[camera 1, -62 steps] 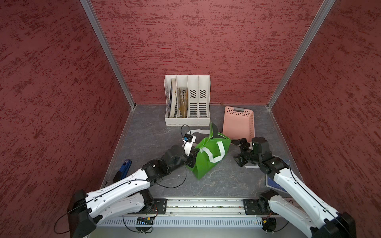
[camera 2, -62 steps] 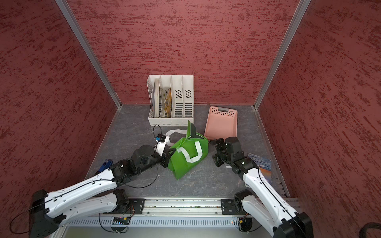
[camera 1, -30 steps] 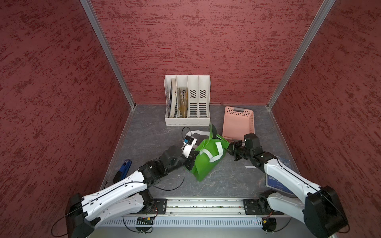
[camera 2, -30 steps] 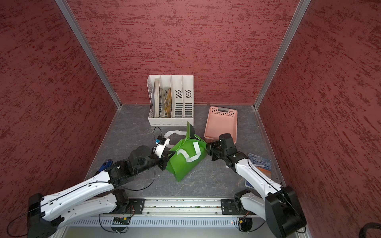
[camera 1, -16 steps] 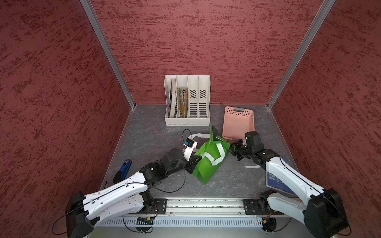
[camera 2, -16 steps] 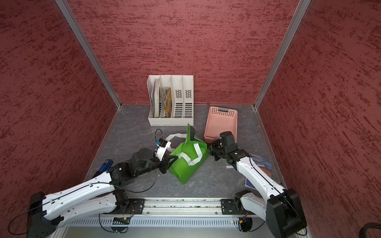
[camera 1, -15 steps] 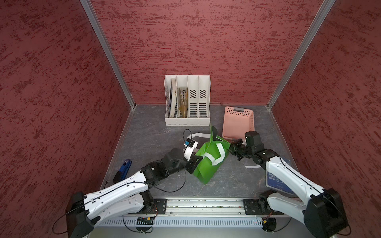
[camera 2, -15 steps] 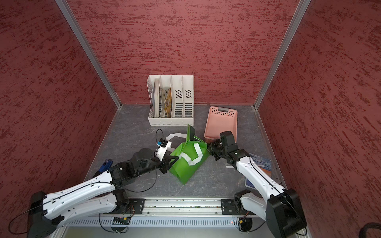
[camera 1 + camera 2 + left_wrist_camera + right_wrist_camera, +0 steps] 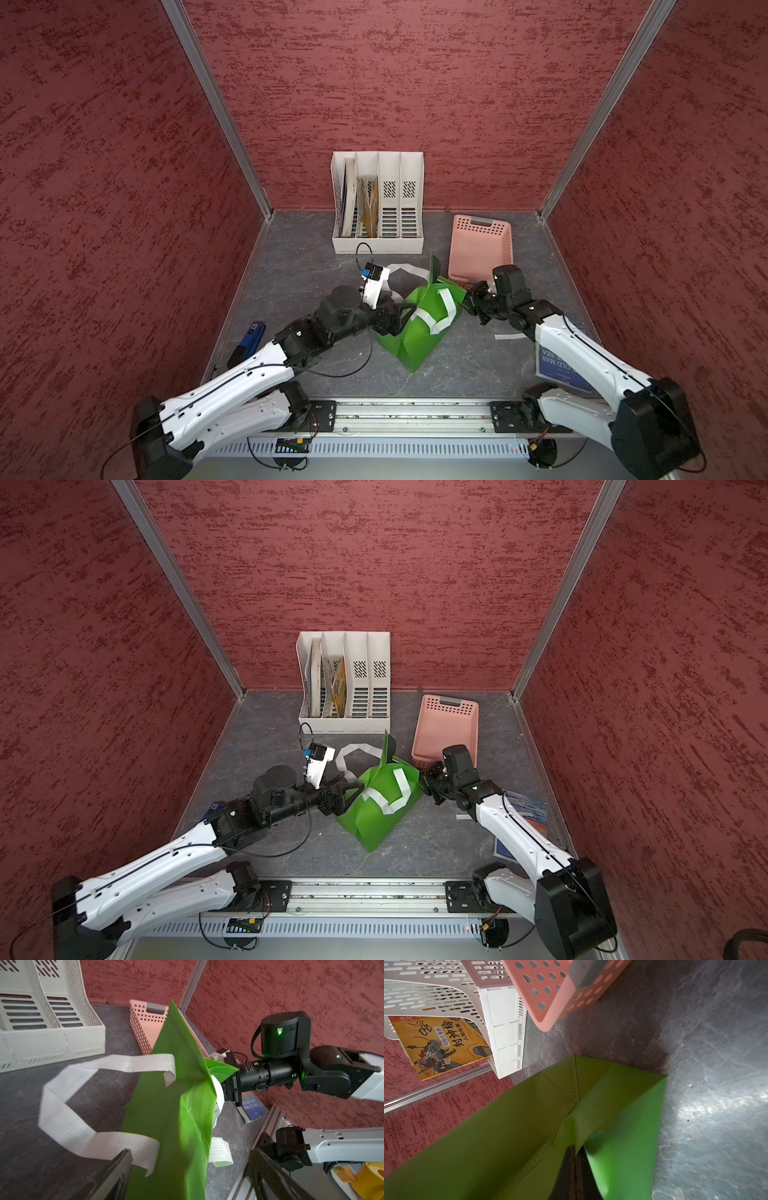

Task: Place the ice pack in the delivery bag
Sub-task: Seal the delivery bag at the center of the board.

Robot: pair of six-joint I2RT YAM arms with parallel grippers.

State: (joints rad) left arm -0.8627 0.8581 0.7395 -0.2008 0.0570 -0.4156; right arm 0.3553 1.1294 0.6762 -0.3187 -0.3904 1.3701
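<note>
The green delivery bag (image 9: 419, 332) (image 9: 380, 808) stands partly open on the grey floor, one white strap handle (image 9: 405, 270) looped behind it. My left gripper (image 9: 399, 318) (image 9: 190, 1153) is open, its fingers standing wide on either side of the bag's near edge (image 9: 172, 1105). Opposite it, my right gripper (image 9: 467, 301) (image 9: 574, 1151) is shut on the bag's far upper corner (image 9: 508, 1136). The ice pack does not show in any view.
A white file rack (image 9: 378, 232) with books stands at the back wall, a pink perforated basket (image 9: 478, 249) to its right. A blue book (image 9: 559, 368) and a white strip (image 9: 509, 336) lie by my right arm. A small blue object (image 9: 249, 338) lies by the left wall.
My left gripper has opened from shut on the bag's edge and drawn back slightly. The bag has shifted a little toward the front. The right gripper has taken hold of it.
</note>
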